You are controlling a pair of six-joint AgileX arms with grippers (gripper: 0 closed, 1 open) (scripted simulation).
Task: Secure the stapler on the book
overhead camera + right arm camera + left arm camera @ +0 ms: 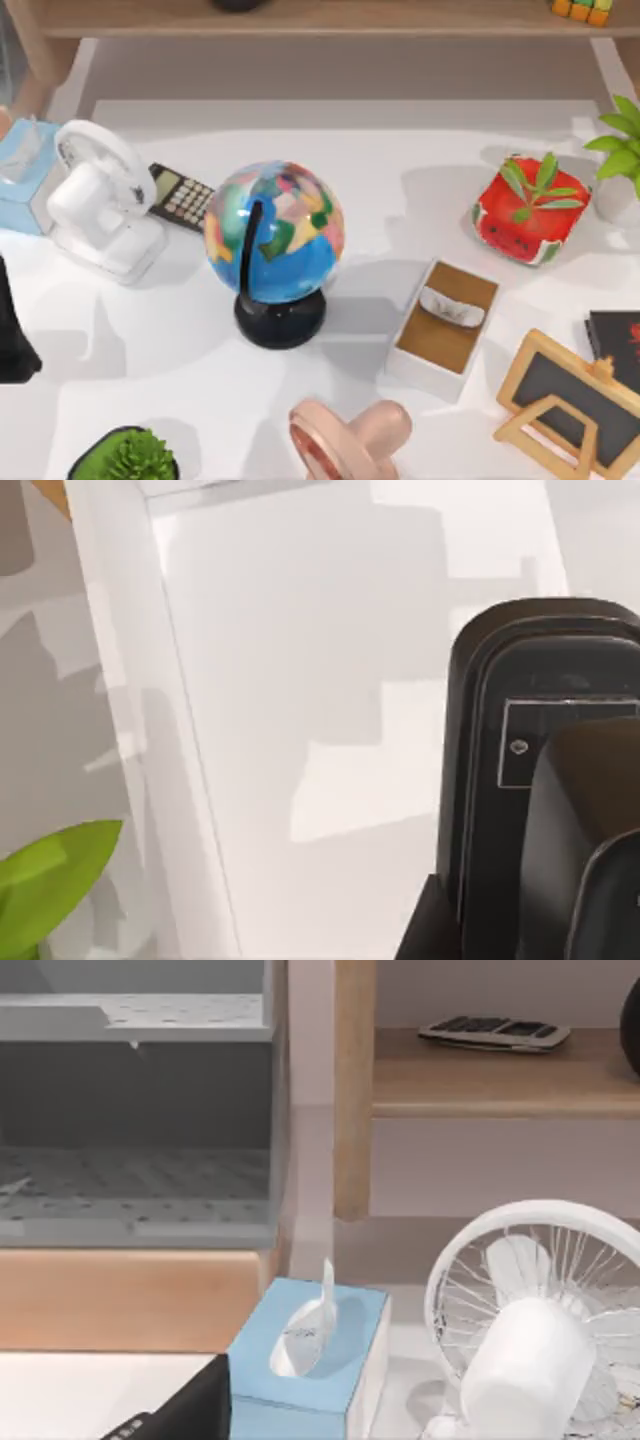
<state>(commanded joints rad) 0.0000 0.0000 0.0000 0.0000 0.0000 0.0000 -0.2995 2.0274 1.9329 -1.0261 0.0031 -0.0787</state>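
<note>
White counter (pixel 180 380) all round, wooden shelf (pixel 330 18) across the back, lots of clutter on my feed. Nearest edge first: a green spiky plant in a dark pot (pixel 128 458) and a pink desk fan lying down (pixel 345 440). Over to the right there's a little wood-framed chalkboard easel (pixel 570 400) with a flat black item with red marks (pixel 618 345) behind it.

Next row in: the thick tan-brown book with white page edges (pixel 443 318) sits right of centre, and the small whitish-grey stapler (pixel 452 306) is lying on its cover, towards the far end. Left of the book stands a blue globe on a black base (pixel 274 245).

Further back: a red watermelon-pattern pot with a green plant (pixel 530 208), a dark calculator (pixel 178 196), a white desk fan (pixel 98 200) and a light blue tissue box (pixel 24 172).

My left arm (pixel 12 330) is parked at the left edge; can't tell whether its hand is spread or not. Same for the right hand (pixel 560 810), a black housing in its wrist view.
</note>
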